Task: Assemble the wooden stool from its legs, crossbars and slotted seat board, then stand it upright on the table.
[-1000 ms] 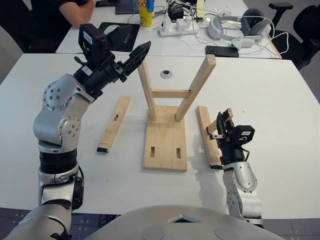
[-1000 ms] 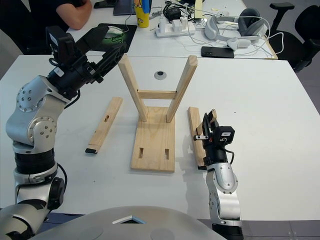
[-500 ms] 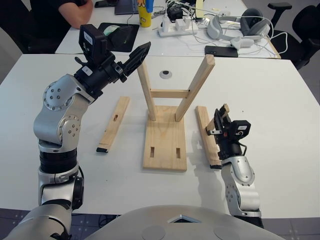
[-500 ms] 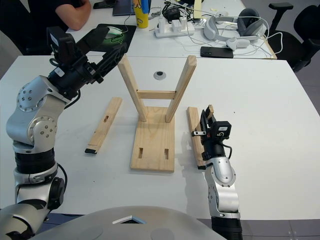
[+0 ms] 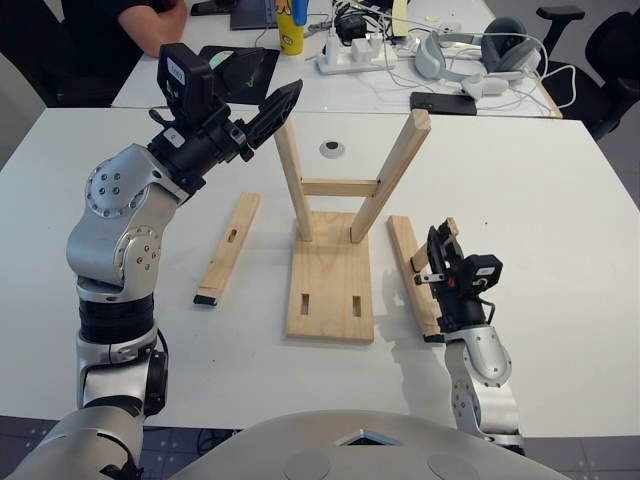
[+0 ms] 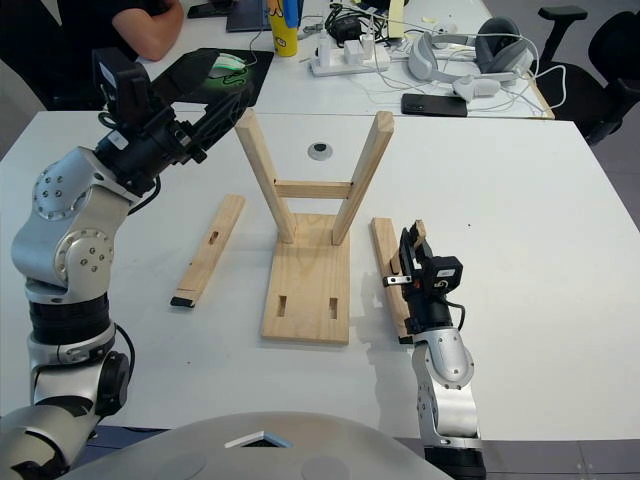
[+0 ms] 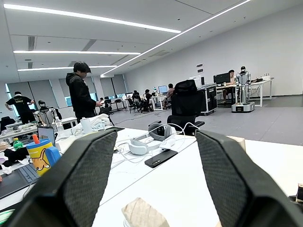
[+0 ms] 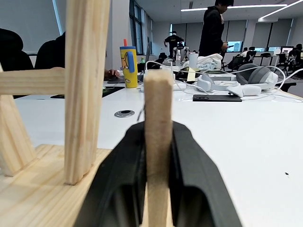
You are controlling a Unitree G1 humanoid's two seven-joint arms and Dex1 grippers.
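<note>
The slotted seat board (image 5: pixel 330 290) lies flat at the table's middle. Two legs (image 5: pixel 293 180) (image 5: pixel 392 175) joined by a crossbar (image 5: pixel 340 187) stand up from its far end. One loose leg (image 5: pixel 228 247) lies to its left, another (image 5: pixel 413 272) to its right. My left gripper (image 5: pixel 265 108) is open, raised at the top of the left standing leg (image 7: pixel 142 213). Low beside the right loose leg, my right gripper (image 5: pixel 440 262) is shut on a short wooden piece (image 8: pixel 158 142), which juts past the fingers (image 6: pixel 420 232).
A round grommet (image 5: pixel 331 149) sits in the table behind the standing legs. The table behind carries a black mouse pad (image 5: pixel 240 70), a yellow cup (image 5: pixel 291 28), a phone (image 5: pixel 443 102), headphones (image 5: pixel 470 55) and cables. Bare tabletop lies far right and at the front left.
My right gripper, still holding the wooden piece, has stayed almost in place beside the right loose leg. The left arm has barely moved.
</note>
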